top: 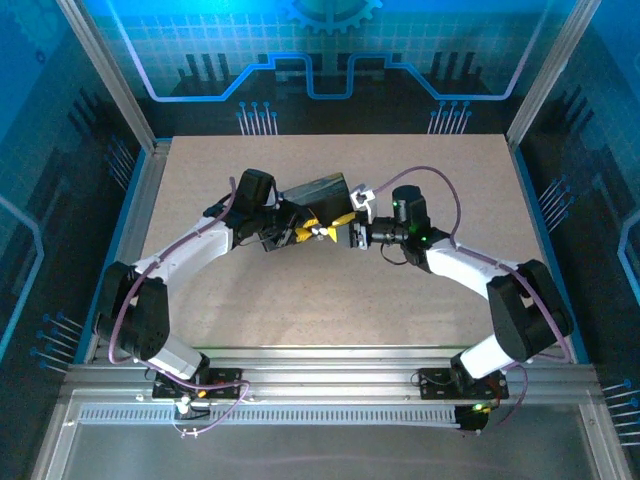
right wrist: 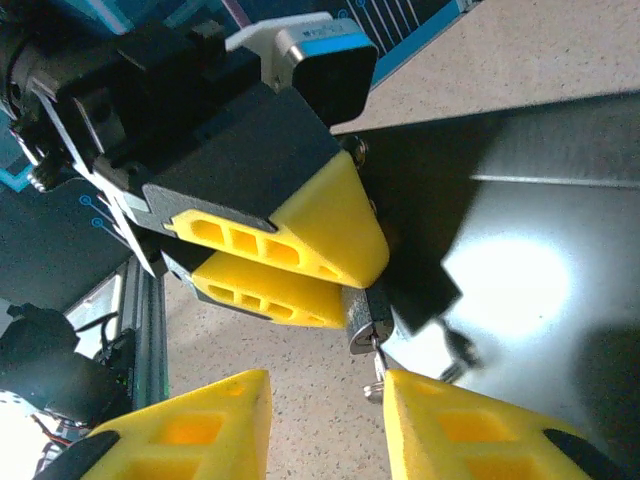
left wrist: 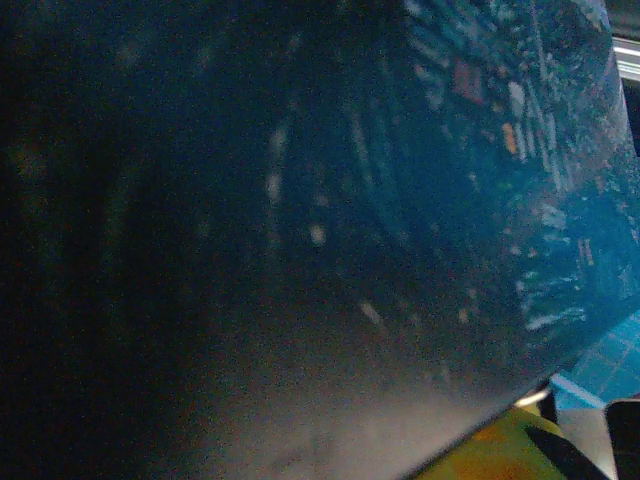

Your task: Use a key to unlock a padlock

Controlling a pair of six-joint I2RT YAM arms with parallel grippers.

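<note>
Centrally, left fingers (right wrist: 300, 245) pinching padlock (right wrist: 362, 318), key (right wrist: 375, 368) beneath, tin (right wrist: 540, 150) behind

No legible txt, nos. or brand names anywhere; back wall (top: 330, 60) has just a gear + circuit-line graphic, marks on tin (left wrist: 400, 200) too blurred to read

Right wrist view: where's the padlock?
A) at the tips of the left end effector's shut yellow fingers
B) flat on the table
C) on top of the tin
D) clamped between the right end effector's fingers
A: the padlock sits at the tips of the left end effector, whose yellow fingers are shut on it. The right end effector is spread open below.
</note>
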